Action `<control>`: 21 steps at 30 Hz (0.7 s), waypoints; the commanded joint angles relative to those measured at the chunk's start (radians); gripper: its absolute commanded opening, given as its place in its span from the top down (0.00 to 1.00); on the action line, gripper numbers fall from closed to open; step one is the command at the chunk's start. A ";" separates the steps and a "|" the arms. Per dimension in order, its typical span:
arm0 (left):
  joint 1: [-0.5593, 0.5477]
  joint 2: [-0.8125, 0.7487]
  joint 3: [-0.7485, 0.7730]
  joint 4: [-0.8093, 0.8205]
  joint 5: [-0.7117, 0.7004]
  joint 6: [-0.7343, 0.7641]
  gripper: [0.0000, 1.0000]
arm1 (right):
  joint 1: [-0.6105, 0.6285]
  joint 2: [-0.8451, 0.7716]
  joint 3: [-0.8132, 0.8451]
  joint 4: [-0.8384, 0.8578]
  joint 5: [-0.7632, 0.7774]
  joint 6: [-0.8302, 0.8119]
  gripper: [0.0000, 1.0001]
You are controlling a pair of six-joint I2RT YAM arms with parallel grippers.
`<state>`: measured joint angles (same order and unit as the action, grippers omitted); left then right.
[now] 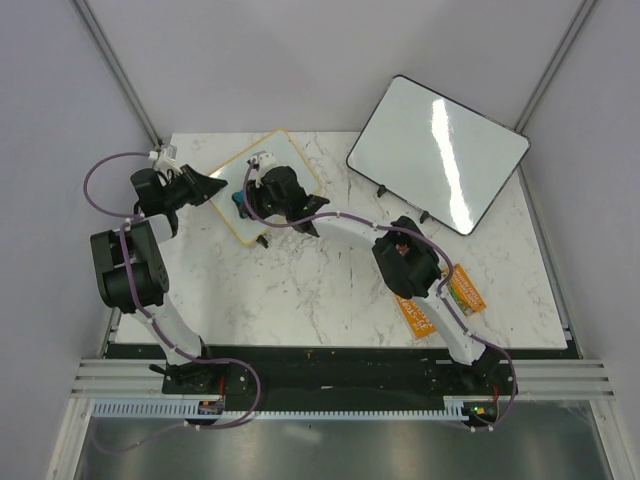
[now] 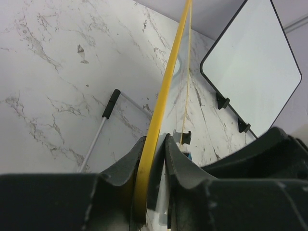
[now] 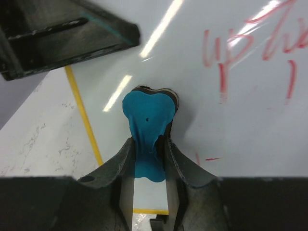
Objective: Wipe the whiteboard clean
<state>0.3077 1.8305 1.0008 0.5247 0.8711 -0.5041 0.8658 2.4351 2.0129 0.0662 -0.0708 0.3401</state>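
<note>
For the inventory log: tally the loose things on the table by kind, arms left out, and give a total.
Whiteboards: 2 (yellow-framed whiteboard, black-framed whiteboard)
Blue eraser: 1
Orange packet: 1, partly hidden
Total: 4

Whiteboards, 2: small yellow-framed rectangular whiteboard (image 1: 292, 158), red-scribbled; large black-framed blank whiteboard (image 1: 440, 150), to its right. Blue moulded eraser (image 3: 147, 115), 1. Orange flat packet (image 1: 418, 318) (image 1: 466, 290), 1.
</note>
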 commanded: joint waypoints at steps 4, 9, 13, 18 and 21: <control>0.005 -0.036 -0.037 -0.068 -0.115 0.182 0.98 | -0.178 0.050 -0.039 -0.063 0.091 0.094 1.00; 0.005 -0.043 -0.041 -0.078 -0.126 0.191 0.98 | -0.223 0.036 -0.083 -0.092 0.109 0.103 1.00; 0.005 -0.048 -0.041 -0.091 -0.138 0.199 0.98 | -0.243 0.062 -0.065 -0.123 0.074 0.119 1.00; 0.005 -0.060 -0.045 -0.094 -0.144 0.200 0.98 | -0.249 0.051 -0.083 -0.192 -0.003 0.091 1.00; 0.005 -0.060 -0.045 -0.101 -0.149 0.200 0.98 | -0.258 0.048 -0.097 -0.209 -0.029 0.089 1.00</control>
<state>0.2989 1.7885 0.9749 0.4808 0.8478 -0.4694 0.6189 2.4371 1.9671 0.0334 -0.0650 0.4583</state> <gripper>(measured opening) 0.242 0.328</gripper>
